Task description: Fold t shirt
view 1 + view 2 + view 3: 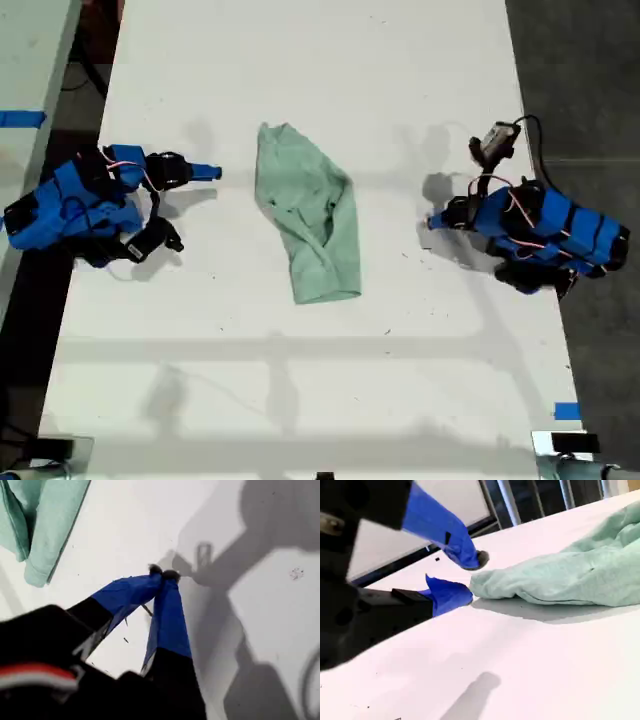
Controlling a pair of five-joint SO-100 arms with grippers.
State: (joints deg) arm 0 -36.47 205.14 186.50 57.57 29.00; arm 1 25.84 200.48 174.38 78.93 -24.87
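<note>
— where's the t shirt [312, 215]?

— mid-table [300, 400], loose and rumpled, nothing holding it. in the exterior view my second gripper [472, 577] sits at its nine o'clock, fingers spread, just beside the cloth edge. my first gripper [162, 572] is at three o'clock, tips pressed together on nothing, well apart from it.

— so which step?

— a fold not yet begun, i'd say. next the spread one must pinch that near edge cleanly and carry it across.

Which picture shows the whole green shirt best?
The exterior view: the whole t shirt lies crumpled on the table between the arms. The first wrist view catches only a corner; the second shows one end, side-on.
</note>
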